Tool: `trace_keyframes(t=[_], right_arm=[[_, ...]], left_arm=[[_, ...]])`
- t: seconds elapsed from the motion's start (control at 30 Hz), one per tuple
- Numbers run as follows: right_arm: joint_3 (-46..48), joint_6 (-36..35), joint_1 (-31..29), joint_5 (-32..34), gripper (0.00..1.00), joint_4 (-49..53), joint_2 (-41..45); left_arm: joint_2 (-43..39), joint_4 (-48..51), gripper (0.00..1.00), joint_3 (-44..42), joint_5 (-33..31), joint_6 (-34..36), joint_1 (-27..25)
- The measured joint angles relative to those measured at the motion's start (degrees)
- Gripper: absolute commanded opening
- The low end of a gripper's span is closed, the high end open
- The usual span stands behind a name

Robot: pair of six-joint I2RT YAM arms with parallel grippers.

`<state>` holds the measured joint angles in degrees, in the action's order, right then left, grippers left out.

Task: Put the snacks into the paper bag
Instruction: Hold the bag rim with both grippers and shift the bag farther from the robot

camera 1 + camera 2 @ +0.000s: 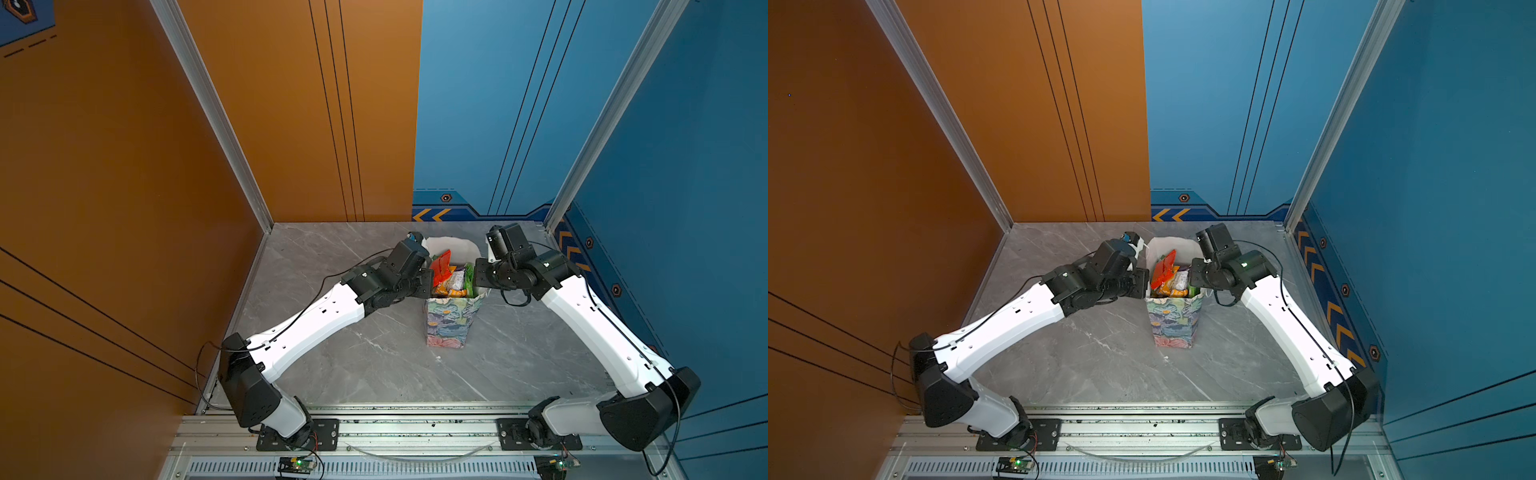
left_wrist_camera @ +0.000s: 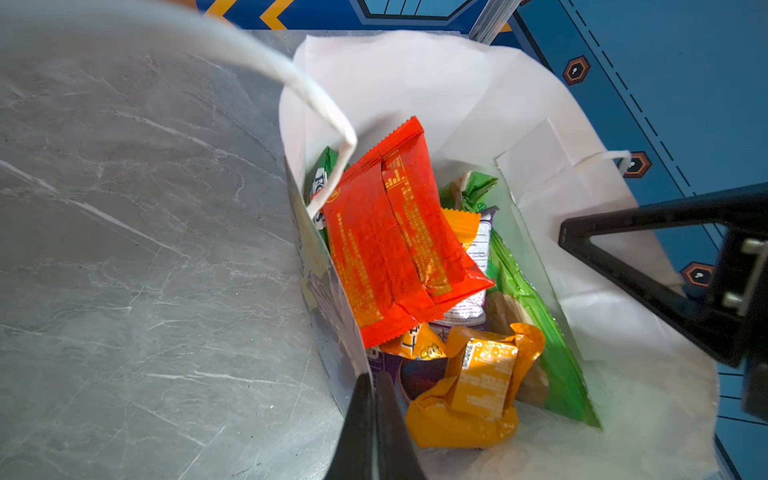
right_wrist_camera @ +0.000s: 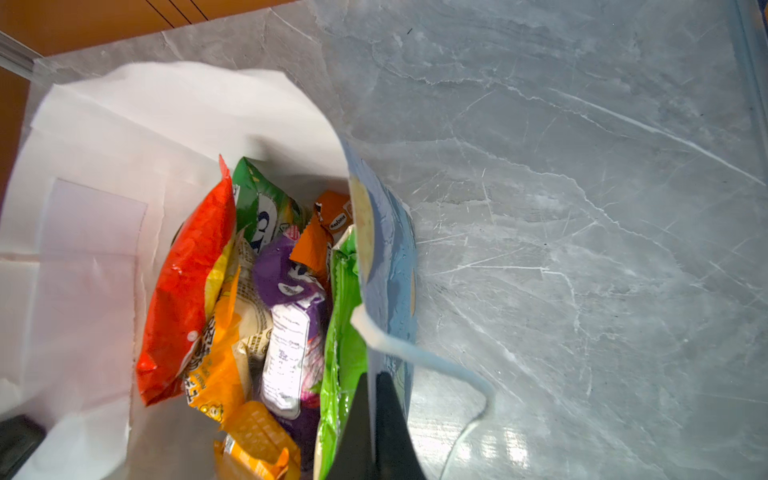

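Observation:
The paper bag stands upright at mid-table, floral outside and white inside. Several snacks fill it: a red packet sticks up highest, beside orange, green and purple packets. My left gripper is shut on the bag's left wall at the rim. My right gripper is shut on the right wall, one finger inside against the green packet.
White cord handles hang loose at both gripped sides. Grey marble tabletop surrounds the bag. Orange and blue walls close in the back and sides. A metal rail runs along the front edge.

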<state>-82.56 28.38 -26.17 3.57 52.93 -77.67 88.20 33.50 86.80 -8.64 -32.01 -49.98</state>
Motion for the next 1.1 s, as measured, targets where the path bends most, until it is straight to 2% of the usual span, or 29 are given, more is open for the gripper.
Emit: trace_keyframes(t=[0.03, 0.13, 0.23, 0.4, 0.57, 0.7, 0.77, 0.8, 1.1], right_arm=[[0.81, 0.02, 0.22, -0.42, 0.01, -0.72, 0.59], [2.27, 0.15, 0.44, -1.07, 0.11, -2.12, 1.66], [2.82, 0.15, 0.48, -1.75, 0.21, -3.02, 1.84], [2.86, 0.17, 0.48, -1.97, 0.29, -3.76, 2.21], [2.86, 0.13, 0.48, -1.9, 0.39, -4.11, 2.91], [2.86, 0.07, 0.7, -1.9, 0.47, -4.11, 3.72], [2.86, -0.11, 0.74, -1.88, 0.54, -4.11, 4.33], [2.86, -0.13, 0.74, -1.88, 0.56, -4.11, 4.57], [2.86, -1.09, 1.55, -2.12, 0.78, -4.09, 6.34]], left_arm=[[0.04, 0.04, 0.0, 0.0, -0.7, 0.0, -0.37], [0.07, 0.37, 0.1, 0.02, -3.06, 0.0, -1.4], [0.0, 0.04, 0.26, 0.04, -4.81, -0.37, -1.46], [-0.39, -0.48, 0.4, 0.09, -4.74, -1.68, -0.79], [-1.86, -0.79, 0.65, 0.13, -3.15, -2.47, -0.22], [-3.78, -0.72, 0.8, 0.13, -2.21, -2.99, -0.04], [-5.03, -0.52, 0.97, 0.13, -2.23, -3.43, 0.07], [-5.75, -0.26, 1.0, 0.13, -2.25, -3.56, 0.11], [-15.02, 0.74, 0.98, -1.31, -2.49, -1.75, 1.81]])
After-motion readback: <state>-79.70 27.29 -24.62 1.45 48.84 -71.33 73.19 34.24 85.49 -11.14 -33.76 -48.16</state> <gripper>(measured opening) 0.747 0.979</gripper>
